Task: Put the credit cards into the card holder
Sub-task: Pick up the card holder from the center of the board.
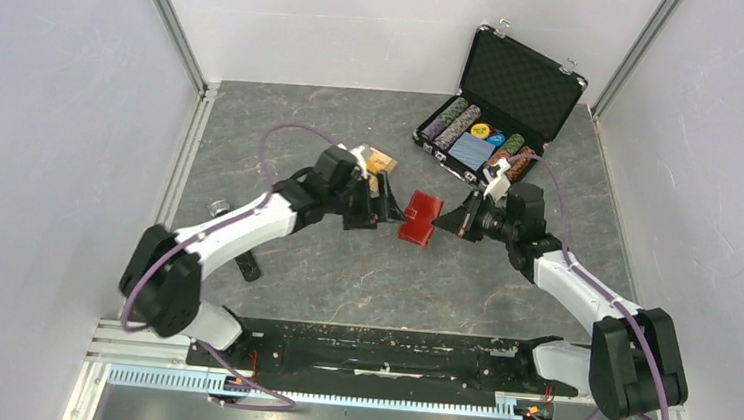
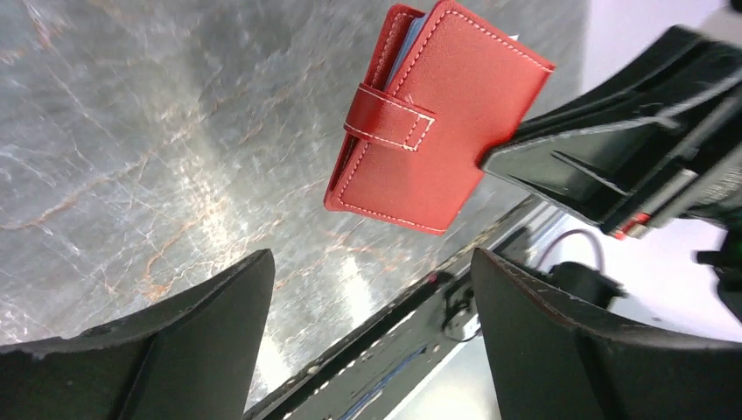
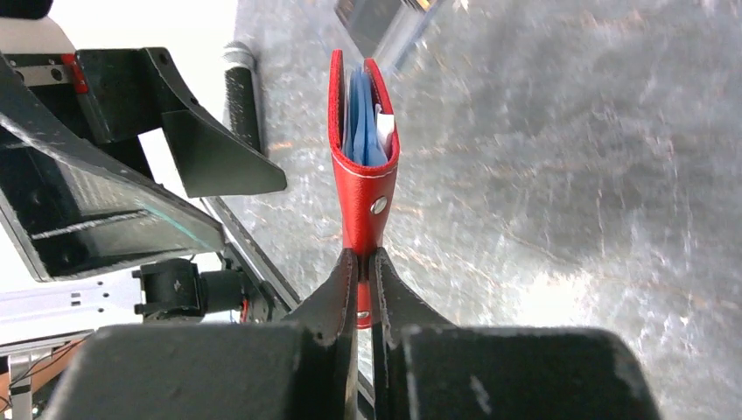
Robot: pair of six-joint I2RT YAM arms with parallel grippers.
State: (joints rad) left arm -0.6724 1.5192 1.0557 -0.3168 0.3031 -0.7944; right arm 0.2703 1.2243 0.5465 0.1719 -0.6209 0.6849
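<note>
The red card holder [image 1: 417, 220] hangs just above the table's middle, held at one edge by my right gripper [image 1: 446, 219], which is shut on it. In the right wrist view the card holder [image 3: 361, 179] stands edge-on with pale blue lining showing, its red leather pinched between my right gripper's [image 3: 365, 262] jaws. In the left wrist view the card holder [image 2: 437, 131] has its snap tab wrapped across it. My left gripper [image 2: 369, 262] is open and empty, just left of the holder [image 1: 386, 209]. Orange credit cards [image 1: 383, 159] lie behind the left wrist, partly hidden.
An open black chip case [image 1: 505, 100] with poker chips and a blue deck stands at the back right. A black microphone with a silver head lies by the left arm. Grey walls close in both sides.
</note>
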